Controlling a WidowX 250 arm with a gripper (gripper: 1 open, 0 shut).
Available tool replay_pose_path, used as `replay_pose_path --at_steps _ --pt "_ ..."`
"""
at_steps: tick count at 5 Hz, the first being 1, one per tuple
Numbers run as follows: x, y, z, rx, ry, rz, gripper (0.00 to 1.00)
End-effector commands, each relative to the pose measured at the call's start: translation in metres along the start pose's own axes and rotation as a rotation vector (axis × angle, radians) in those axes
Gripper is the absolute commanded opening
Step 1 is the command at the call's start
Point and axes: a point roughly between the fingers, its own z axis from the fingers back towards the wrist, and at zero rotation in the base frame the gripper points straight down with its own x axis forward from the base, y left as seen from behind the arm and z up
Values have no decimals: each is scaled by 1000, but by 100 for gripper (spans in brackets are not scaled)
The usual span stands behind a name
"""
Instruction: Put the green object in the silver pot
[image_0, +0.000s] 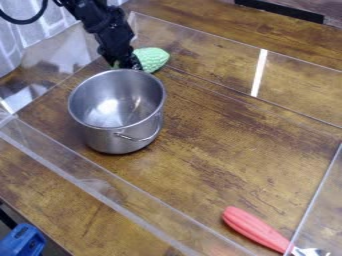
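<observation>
Behind the silver pot (118, 112), camera view: we see the green object (152, 59) on the bench (214, 130), fingers (127, 64) right beside it, low, probably to grip its side; can't tell if spread or closed. Pot's open top faces up, ready to receive it.

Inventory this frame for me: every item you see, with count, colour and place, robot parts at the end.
green object: one, light green, behind the pot beside the gripper
silver pot: one, shiny silver, left of centre
red-handled item: one, red with a metallic end, lower right
blue object: one, blue, bottom-left corner
table: one, brown wood, under the pot
arm: one, black, top left
gripper: one, black, at the green object; fingertips unclear
</observation>
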Motion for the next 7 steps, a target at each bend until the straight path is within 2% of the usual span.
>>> replay_pose_path --at_steps 1,2,3,4,7 --pt "25 -5 24 39 -40 18 0" --pt "26 -12 41 66 -8 66 0" --pt "38 -25 57 72 22 61 0" --pt "48 -31 61 68 27 47 100" --pt "53 -21 55 44 39 -30 100"
